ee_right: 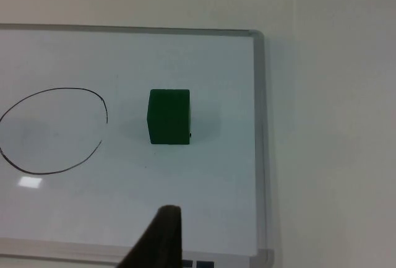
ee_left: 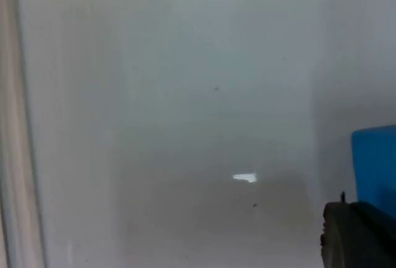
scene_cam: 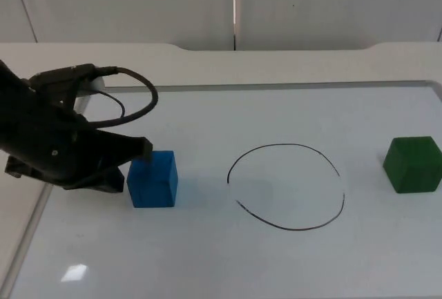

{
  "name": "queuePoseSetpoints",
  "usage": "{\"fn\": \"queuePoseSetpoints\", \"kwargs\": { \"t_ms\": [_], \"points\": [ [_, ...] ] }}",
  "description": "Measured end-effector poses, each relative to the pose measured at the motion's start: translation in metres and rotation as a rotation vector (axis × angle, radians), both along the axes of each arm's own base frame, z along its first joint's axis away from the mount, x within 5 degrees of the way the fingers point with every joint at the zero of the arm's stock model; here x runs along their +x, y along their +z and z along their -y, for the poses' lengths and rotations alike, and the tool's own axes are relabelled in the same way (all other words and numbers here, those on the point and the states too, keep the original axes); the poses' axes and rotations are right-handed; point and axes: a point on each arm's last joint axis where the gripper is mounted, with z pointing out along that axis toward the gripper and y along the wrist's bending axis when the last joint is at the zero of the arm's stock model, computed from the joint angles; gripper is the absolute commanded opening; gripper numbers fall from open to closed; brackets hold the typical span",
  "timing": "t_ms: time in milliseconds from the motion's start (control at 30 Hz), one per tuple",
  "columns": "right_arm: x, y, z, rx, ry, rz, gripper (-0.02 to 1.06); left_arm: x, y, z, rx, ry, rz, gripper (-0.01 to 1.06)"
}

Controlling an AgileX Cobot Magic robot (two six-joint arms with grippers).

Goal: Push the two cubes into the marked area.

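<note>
Your whiteboard (scene_cam: 228, 264) covers most of the table, with a metal frame along its far and side edges. On it a hand-drawn black circle (scene_cam: 286, 187) marks the target area, roughly at the board's centre; the line stays open at its left side.

Your left arm (scene_cam: 41, 140) reaches in low over the board's left edge. The left gripper (scene_cam: 135, 152) sits at the blue cube's left face, touching it or just short of it; you cannot tell from these views how far its fingers are spread, and it holds nothing. In the left wrist view a black fingertip (ee_left: 359, 234) stands just in front of the cube's blue side.

The blue cube (scene_cam: 152, 179) rests on the board left of the circle, outside the line, between the gripper and the mark.

The green cube (scene_cam: 413, 164) rests near the board's right edge, well apart from the circle and outside it. The right gripper (ee_right: 162, 237) hangs back from it, apart and touching nothing; its opening cannot be judged.
</note>
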Motion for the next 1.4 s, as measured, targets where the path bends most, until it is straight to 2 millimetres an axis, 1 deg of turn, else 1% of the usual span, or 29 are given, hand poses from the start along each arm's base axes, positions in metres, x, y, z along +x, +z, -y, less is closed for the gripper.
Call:
{"fn": "queuePoseSetpoints", "kwargs": {
  "t_ms": [100, 267, 800, 1100, 1400],
  "points": [
    [0.0, 0.0, 0.0, 0.0, 0.0, 0.0, 1.05, -0.003, 0.0, 0.009, 0.01, -0.033, 0.009, 0.0],
    [0.0, 0.0, 0.0, 0.0, 0.0, 0.0, 1.05, -0.005, 0.0, 0.018, 0.02, -0.061, 0.018, 0.0],
    [0.0, 0.0, 0.0, 0.0, 0.0, 0.0, 1.05, -0.005, 0.0, 0.02, 0.016, -0.056, 0.018, 0.0],
    [0.0, 0.0, 0.0, 0.0, 0.0, 0.0, 1.05, -0.007, 0.002, 0.034, 0.033, -0.094, 0.05, 0.0],
    [0.0, 0.0, 0.0, 0.0, 0.0, 0.0, 1.05, -0.007, 0.002, 0.034, 0.034, -0.093, 0.051, 0.0]
  ]
}}
